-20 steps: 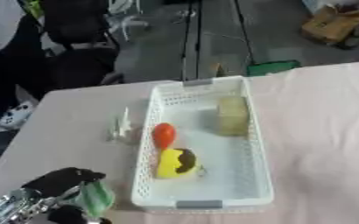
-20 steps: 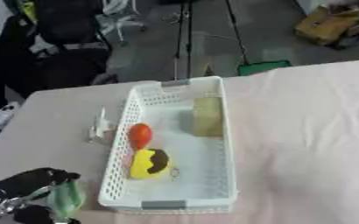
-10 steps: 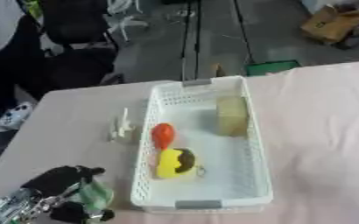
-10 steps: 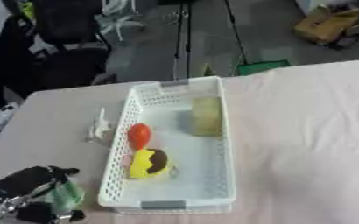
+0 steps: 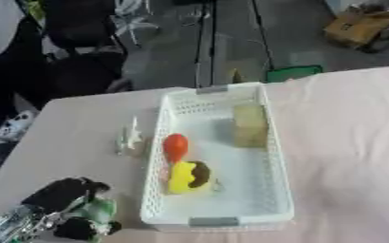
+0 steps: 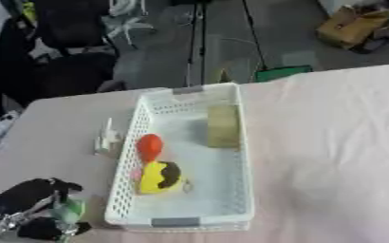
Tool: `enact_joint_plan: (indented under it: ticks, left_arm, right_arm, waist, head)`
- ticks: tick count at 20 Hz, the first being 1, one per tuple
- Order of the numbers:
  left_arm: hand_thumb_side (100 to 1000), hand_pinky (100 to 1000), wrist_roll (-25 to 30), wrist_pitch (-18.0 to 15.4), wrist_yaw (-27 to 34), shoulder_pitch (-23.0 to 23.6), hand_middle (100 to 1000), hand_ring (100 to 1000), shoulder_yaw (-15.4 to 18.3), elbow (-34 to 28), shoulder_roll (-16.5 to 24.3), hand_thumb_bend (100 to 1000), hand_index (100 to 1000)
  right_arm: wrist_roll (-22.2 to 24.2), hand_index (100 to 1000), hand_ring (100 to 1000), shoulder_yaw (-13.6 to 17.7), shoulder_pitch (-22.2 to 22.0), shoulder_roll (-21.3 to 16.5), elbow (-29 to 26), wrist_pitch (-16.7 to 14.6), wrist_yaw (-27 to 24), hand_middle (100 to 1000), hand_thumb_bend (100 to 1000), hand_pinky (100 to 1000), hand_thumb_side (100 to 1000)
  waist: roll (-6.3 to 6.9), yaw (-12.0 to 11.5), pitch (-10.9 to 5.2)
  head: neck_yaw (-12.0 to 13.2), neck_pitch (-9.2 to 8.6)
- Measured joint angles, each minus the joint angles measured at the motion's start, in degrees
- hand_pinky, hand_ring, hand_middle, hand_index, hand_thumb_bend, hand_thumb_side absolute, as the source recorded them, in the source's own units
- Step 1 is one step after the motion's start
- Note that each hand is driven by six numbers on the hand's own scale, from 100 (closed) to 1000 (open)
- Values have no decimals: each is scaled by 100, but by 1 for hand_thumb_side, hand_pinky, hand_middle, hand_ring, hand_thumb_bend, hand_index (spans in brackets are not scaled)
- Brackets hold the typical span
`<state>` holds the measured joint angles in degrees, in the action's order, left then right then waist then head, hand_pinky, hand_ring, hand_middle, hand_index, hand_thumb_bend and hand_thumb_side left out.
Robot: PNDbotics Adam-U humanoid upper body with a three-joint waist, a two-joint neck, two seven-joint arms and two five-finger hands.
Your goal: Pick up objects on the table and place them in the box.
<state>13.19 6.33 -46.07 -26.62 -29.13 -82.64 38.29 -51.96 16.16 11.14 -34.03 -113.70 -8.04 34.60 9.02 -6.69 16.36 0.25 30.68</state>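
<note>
A white perforated plastic basket [image 5: 274, 156] lies lengthwise on the pale pink worktop [image 5: 356, 142], its short ends facing near and far; a small grey tab sits on the rim at each short end. Inside it, at the far right, a pale yellowish block [image 5: 249, 125] stands against the right wall; towards the left wall lies an orange-red rounded object [image 5: 175, 145]; just nearer than that, touching or almost touching it, lies a yellow toy with a dark brown patch [image 5: 187, 177]; the near end of the basket floor is bare.

Outside the basket, just beside its left wall about level with the orange-red object, a small whitish-clear object [image 5: 130, 138] sits on the worktop; its shape is too faint to name.

In the near left corner the left hand [image 5: 65, 211], black with a silver wrist, is low over the worktop, well short of the basket's near left corner; its fingers [image 5: 80, 228] are curled around a pale green object [image 5: 96, 210], which shows between the dark upper part of the hand and the dark fingers below it; whether the green object touches the worktop cannot be told. The right hand shows in neither view.

Beyond the far edge of the worktop lie a dark floor, black chairs [image 5: 81, 52], a green flat item [image 5: 292, 73] and a cardboard box [image 5: 364, 26].
</note>
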Motion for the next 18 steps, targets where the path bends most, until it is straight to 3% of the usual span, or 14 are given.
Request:
enact_joint_plan:
  ticks: [7, 14, 18]
  left_arm:
    - [715, 267, -165, 121, -10, 2, 470, 387, 2, -11, 0, 444, 809]
    - [558, 182, -282, 200, -5, 5, 449, 360, 5, 37, -2, 396, 759]
    - [409, 149, -354, 206, -124, 5, 450, 365, 7, 38, -2, 547, 716]
  right_arm:
    - [0, 791, 932, 0, 1, 0, 0, 0, -16, 830, 100, 854, 1000]
    - [0, 790, 932, 2, 4, 0, 0, 0, -17, 830, 100, 854, 1000]
    - [0, 791, 932, 2, 16, 0, 0, 0, -18, 830, 100, 854, 1000]
  waist:
    - [0, 2, 3]
    - [-1, 34, 25]
    - [-1, 33, 25]
  head:
    - [-23, -2]
    - [-27, -3]
    - [-27, -4]
